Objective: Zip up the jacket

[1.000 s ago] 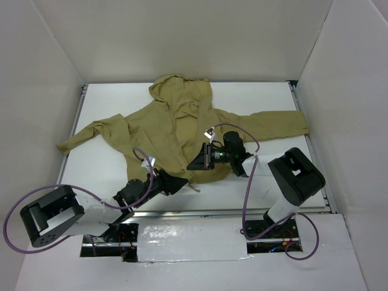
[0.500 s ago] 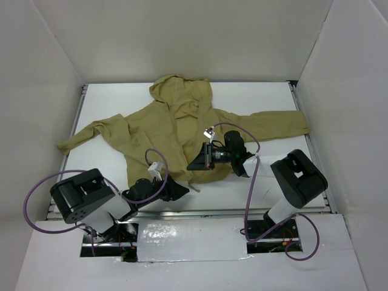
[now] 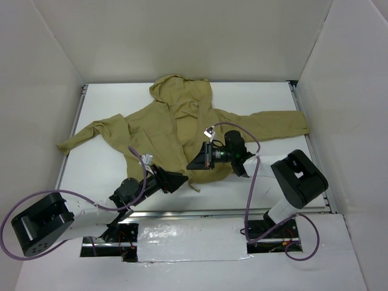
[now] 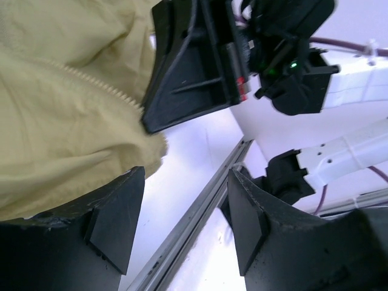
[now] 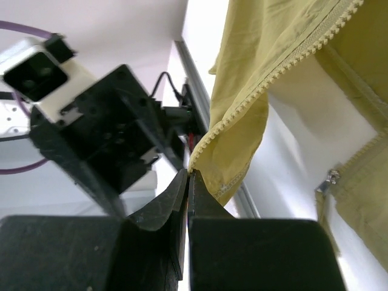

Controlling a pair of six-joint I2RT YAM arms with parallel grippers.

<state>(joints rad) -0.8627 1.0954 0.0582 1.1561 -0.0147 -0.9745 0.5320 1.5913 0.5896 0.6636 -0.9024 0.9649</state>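
Observation:
The khaki jacket (image 3: 176,121) lies spread on the white table, hood at the far side, front partly open at the hem. My right gripper (image 3: 197,162) is shut on the bottom end of one zipper edge (image 5: 200,156) and holds that flap lifted off the table. The metal zipper slider (image 5: 330,177) sits on the other edge, lower right in the right wrist view. My left gripper (image 3: 174,180) is open at the hem just left of the right gripper. Only table and rail show between its fingers (image 4: 115,218). The jacket cloth (image 4: 54,133) lies beside its left finger.
A metal rail (image 3: 230,211) runs along the table's near edge, close under both grippers. The jacket's sleeves reach left (image 3: 85,134) and right (image 3: 273,124). White walls enclose the table on three sides. The right gripper's black body (image 4: 194,60) is right in front of the left wrist camera.
The left arm's elbow, raised half a second ago, has dropped back low and left. Its gripper has shifted slightly up toward the hem. The right gripper has kept its hold and place.

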